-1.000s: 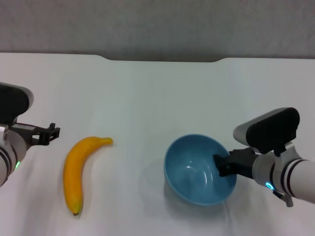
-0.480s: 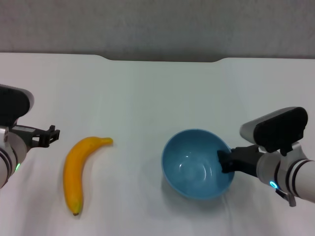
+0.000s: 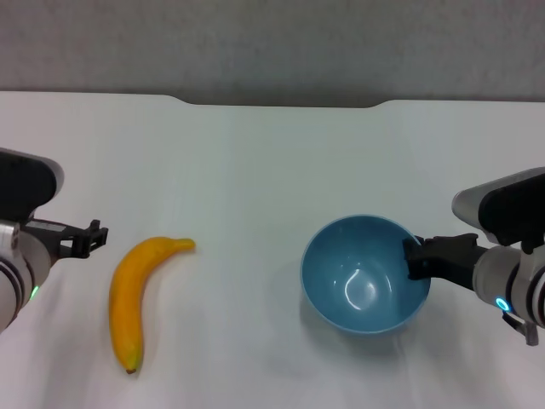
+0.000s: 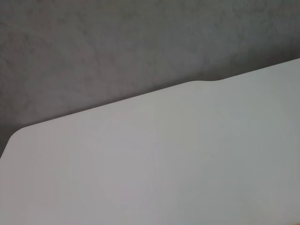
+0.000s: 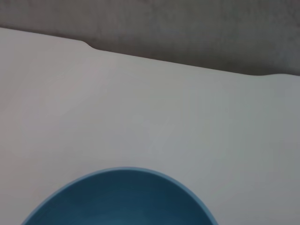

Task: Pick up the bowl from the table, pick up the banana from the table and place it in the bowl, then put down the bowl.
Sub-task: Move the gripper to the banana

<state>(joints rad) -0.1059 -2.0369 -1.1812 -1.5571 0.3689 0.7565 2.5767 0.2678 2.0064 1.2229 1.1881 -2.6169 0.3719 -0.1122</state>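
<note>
Carrying bowl (image 3: 366, 274) rightward and up off table (image 3: 255, 170), away from banana (image 3: 136, 294); right gripper (image 3: 415, 258) clamped on its right rim. Banana untouched, lying well left of bowl. Left gripper (image 3: 94, 236) idles just left of banana, finger gap unclear. Bowl pickup looks done; banana next.

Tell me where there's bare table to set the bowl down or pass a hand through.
The widest bare stretch of the table runs from its notched far edge down to the banana and the bowl. A narrower bare lane lies between those two. It is crowded at the bowl's right rim, gripped by the right gripper, and left of the banana, where the left gripper hovers.
</note>
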